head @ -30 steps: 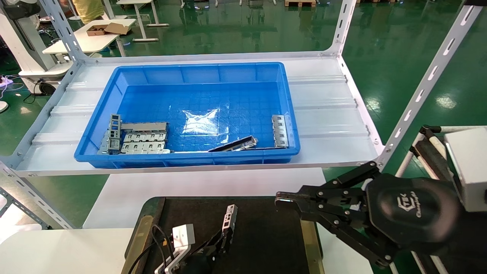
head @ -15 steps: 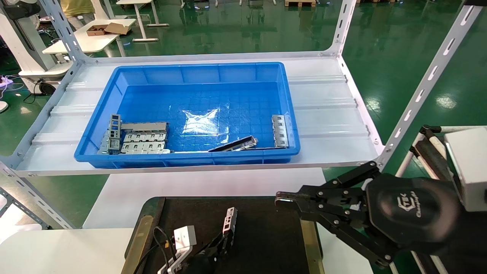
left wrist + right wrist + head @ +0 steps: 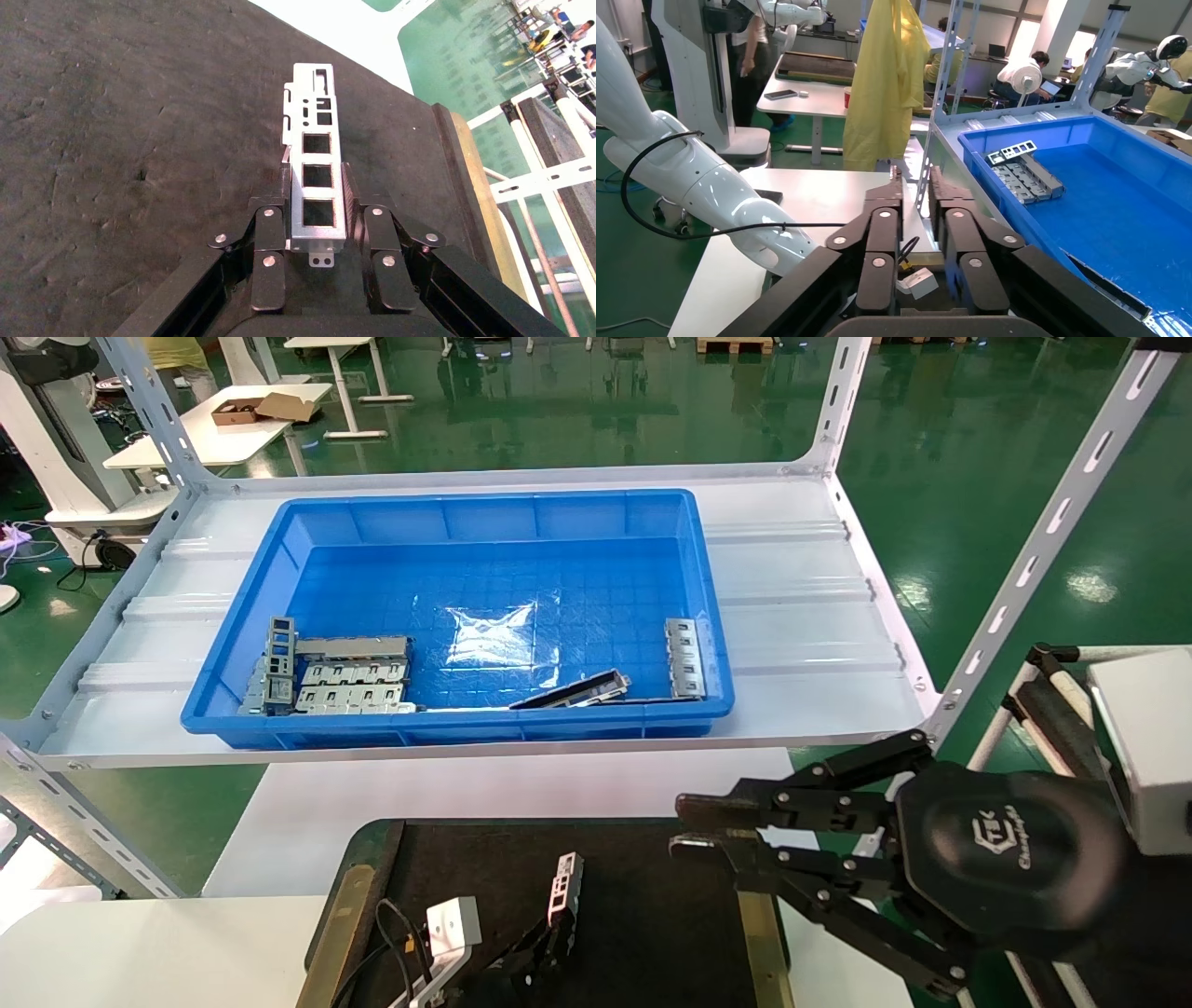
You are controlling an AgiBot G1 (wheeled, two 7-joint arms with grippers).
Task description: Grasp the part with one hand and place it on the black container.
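The part (image 3: 565, 877), a slim silver strip with square cut-outs, stands tilted over the black container (image 3: 652, 915). My left gripper (image 3: 549, 933) is shut on its lower end. In the left wrist view the part (image 3: 313, 140) sticks out from between the left gripper's (image 3: 316, 184) fingers above the matte black container (image 3: 140, 140). I cannot tell whether the part touches the surface. My right gripper (image 3: 691, 823) hovers over the container's right edge, empty, with its fingers a narrow gap apart. The right wrist view shows the right gripper (image 3: 914, 184) the same way.
A blue bin (image 3: 466, 497) sits on the white rack shelf behind. It holds grey metal cages (image 3: 354, 672), a dark bar (image 3: 573, 691) and another strip (image 3: 684, 658). A slanted rack post (image 3: 1024, 570) stands at the right. The white left arm (image 3: 701, 189) shows in the right wrist view.
The left gripper has lowered the part slightly toward the black container. The right gripper's fingers, closed together before, have parted a little.
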